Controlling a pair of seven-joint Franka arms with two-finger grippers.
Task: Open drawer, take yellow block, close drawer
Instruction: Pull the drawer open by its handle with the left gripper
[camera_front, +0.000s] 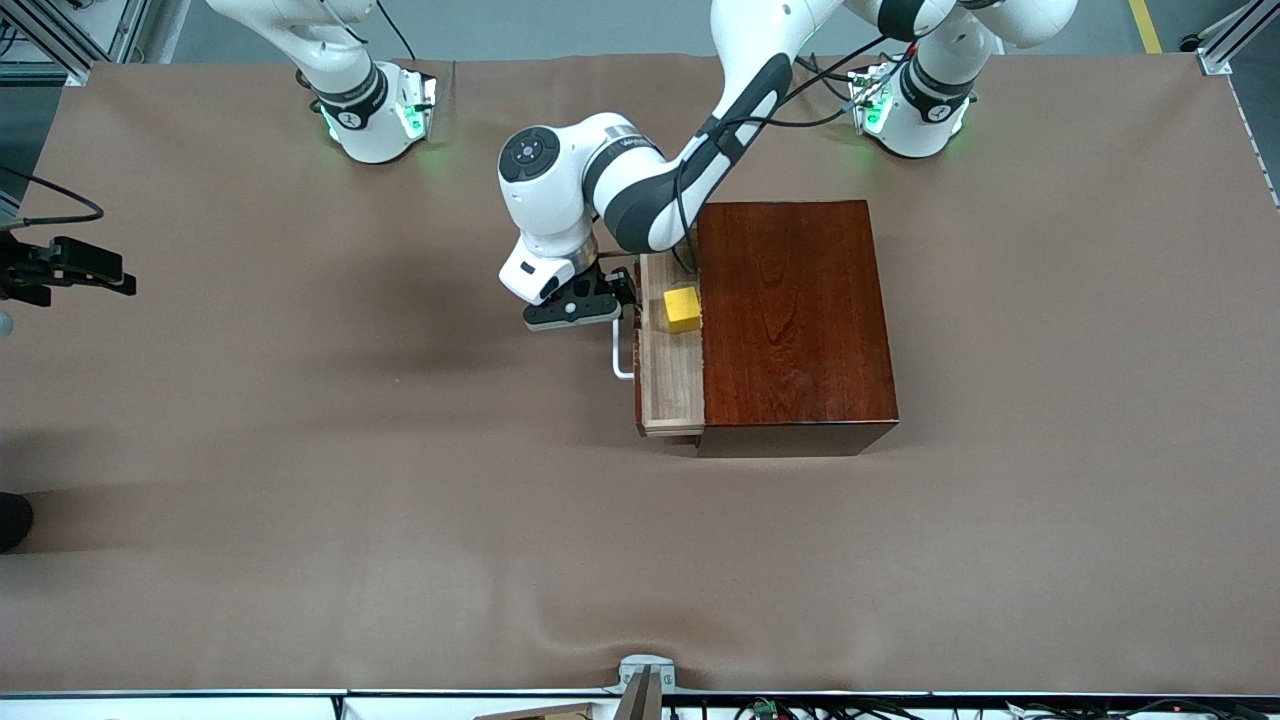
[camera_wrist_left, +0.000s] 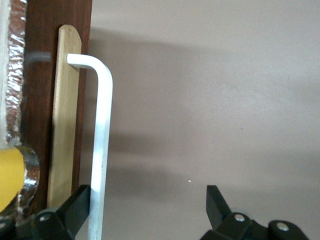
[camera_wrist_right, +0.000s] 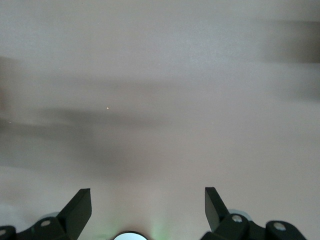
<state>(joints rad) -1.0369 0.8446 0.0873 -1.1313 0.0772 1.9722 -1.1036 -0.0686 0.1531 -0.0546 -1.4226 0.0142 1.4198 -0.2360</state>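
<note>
The dark reddish-brown wooden box (camera_front: 790, 320) stands in the middle of the table. Its drawer (camera_front: 670, 385) is slid partly out toward the right arm's end, showing pale wood inside. The yellow block (camera_front: 682, 308) lies in the drawer, and its edge shows in the left wrist view (camera_wrist_left: 9, 177). My left gripper (camera_front: 622, 300) is open at the white handle (camera_front: 621, 352). In the left wrist view the handle (camera_wrist_left: 101, 130) runs just inside one finger of the left gripper (camera_wrist_left: 148, 194). My right gripper (camera_wrist_right: 148, 196) is open and empty over bare table, and waits.
The arm bases (camera_front: 375, 115) (camera_front: 915, 105) stand along the table edge farthest from the front camera. A black device (camera_front: 65, 268) juts in at the right arm's end. A metal bracket (camera_front: 645, 680) sits at the table's nearest edge.
</note>
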